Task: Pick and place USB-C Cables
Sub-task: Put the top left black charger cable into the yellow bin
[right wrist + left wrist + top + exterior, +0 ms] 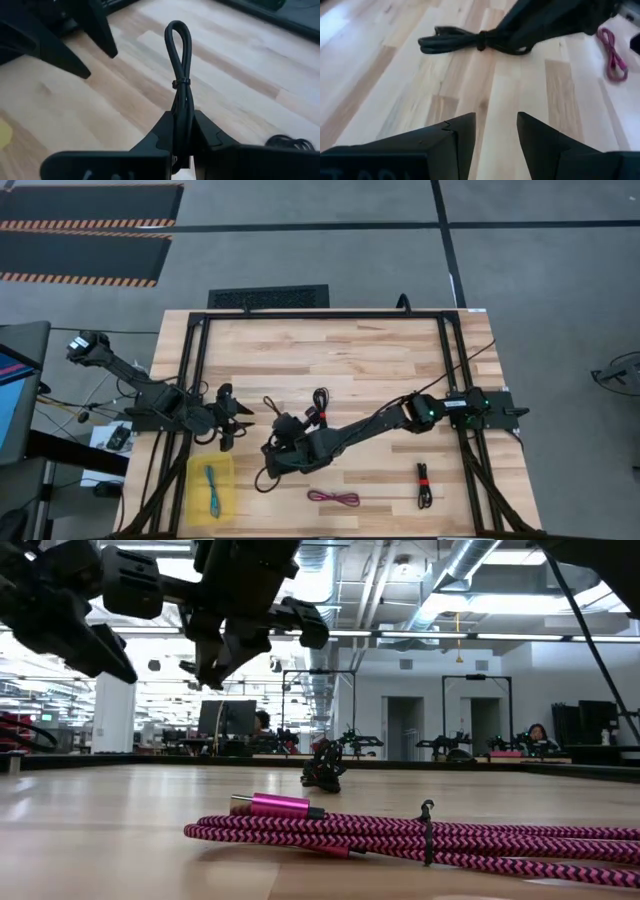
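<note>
Here, right pincer [183, 131] clamping black cable [181, 75], left pincer [496, 131] agape nearby

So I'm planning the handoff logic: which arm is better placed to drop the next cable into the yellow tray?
Right. The right gripper is already shut on a black cable, just right of the yellow tray. The left gripper hangs open and empty beside that tray, which holds the teal cable.

no readable text, labels, signs
</note>
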